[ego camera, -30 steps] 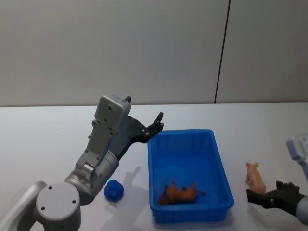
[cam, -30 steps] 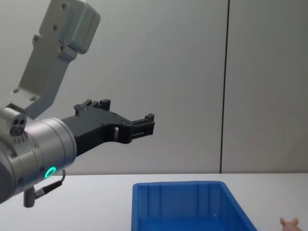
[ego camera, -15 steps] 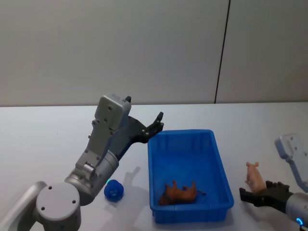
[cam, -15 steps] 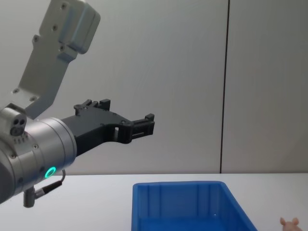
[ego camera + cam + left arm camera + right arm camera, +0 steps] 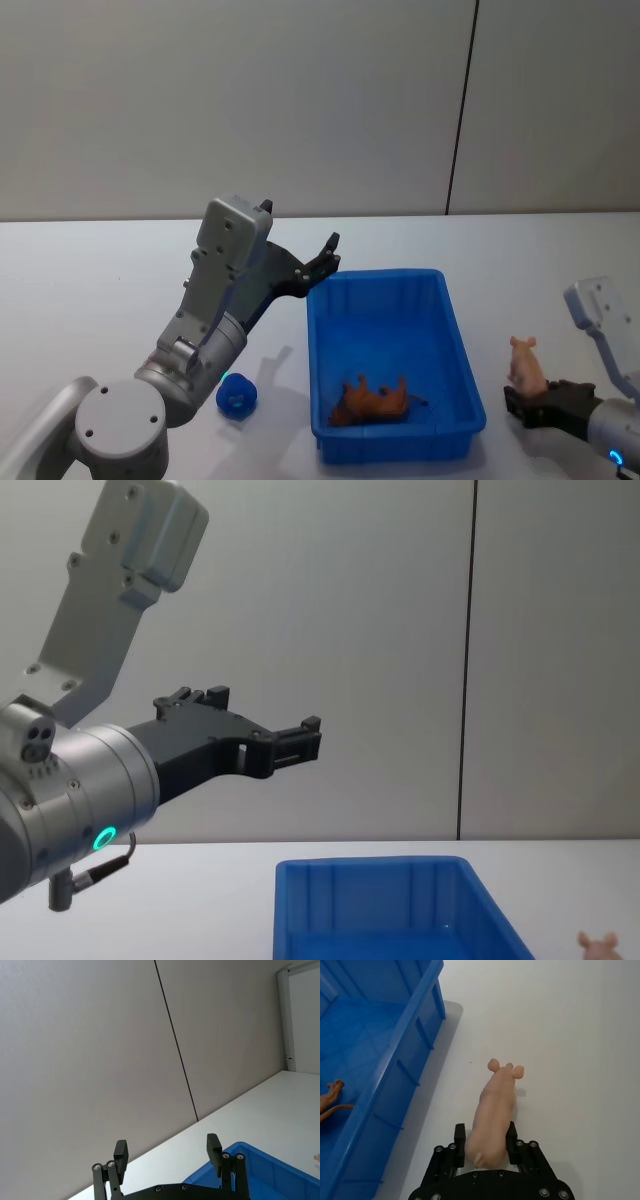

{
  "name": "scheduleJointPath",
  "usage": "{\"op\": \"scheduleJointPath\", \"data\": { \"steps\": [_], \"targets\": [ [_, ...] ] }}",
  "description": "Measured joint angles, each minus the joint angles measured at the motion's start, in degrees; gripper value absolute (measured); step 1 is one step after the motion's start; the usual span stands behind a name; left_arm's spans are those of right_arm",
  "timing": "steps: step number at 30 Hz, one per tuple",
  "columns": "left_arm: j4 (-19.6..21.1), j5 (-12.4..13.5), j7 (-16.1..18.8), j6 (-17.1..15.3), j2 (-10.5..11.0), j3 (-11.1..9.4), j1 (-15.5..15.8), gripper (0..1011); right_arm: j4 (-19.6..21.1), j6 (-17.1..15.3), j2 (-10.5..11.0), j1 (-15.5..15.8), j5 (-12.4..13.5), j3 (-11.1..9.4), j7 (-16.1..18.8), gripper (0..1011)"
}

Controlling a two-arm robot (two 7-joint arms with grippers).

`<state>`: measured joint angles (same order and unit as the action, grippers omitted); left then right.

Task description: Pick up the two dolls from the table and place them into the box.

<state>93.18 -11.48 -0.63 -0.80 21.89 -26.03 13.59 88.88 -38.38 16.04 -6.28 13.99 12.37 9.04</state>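
A pale pink doll (image 5: 527, 366) (image 5: 495, 1105) lies on the white table (image 5: 90, 300) just right of the blue box (image 5: 392, 340). My right gripper (image 5: 485, 1136) is low on the table behind it, closing on the doll's rear end, with a finger on each side. The dark blue doll (image 5: 237, 395) sits on the table left of the box, under my left arm. Above the box's far left corner, my left gripper (image 5: 327, 256) (image 5: 167, 1152) hangs open and holds nothing. The pink doll's ears (image 5: 598, 942) peek in at the chest view's lower right.
An orange animal toy (image 5: 372, 400) lies inside the box near its front wall. Grey wall panels stand behind the table. Bare tabletop stretches to the far left and behind the box.
My right gripper has slid forward along the table to the pink doll and is closing around its rear. The doll shifted slightly left. The left arm has not moved.
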Motion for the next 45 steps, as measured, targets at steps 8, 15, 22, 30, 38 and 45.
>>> {"op": "scheduleJointPath", "data": {
  "steps": [8,15,22,30,38,45],
  "targets": [
    [0.0,0.0,0.0,0.0,0.0,0.0,0.0,1001,0.8,1.3,0.2,0.2,-0.3,-0.1,0.1,372],
    [0.0,0.0,0.0,0.0,0.0,0.0,0.0,1001,2.8,3.8,0.8,0.5,-1.1,-0.5,-0.1,372],
    [0.0,0.0,0.0,0.0,0.0,0.0,0.0,1001,5.2,6.5,1.3,0.6,-1.7,-1.1,-0.6,372],
    [0.0,0.0,0.0,0.0,0.0,0.0,0.0,1001,8.3,8.8,1.7,-0.1,-2.3,-1.5,0.4,372],
    [0.0,0.0,0.0,0.0,0.0,0.0,0.0,1001,10.5,9.2,1.8,-1.5,-2.2,-1.4,4.4,372],
    [0.0,0.0,0.0,0.0,0.0,0.0,0.0,1001,11.0,6.8,1.6,-2.9,-1.7,-0.8,9.0,372]
  ]
}}
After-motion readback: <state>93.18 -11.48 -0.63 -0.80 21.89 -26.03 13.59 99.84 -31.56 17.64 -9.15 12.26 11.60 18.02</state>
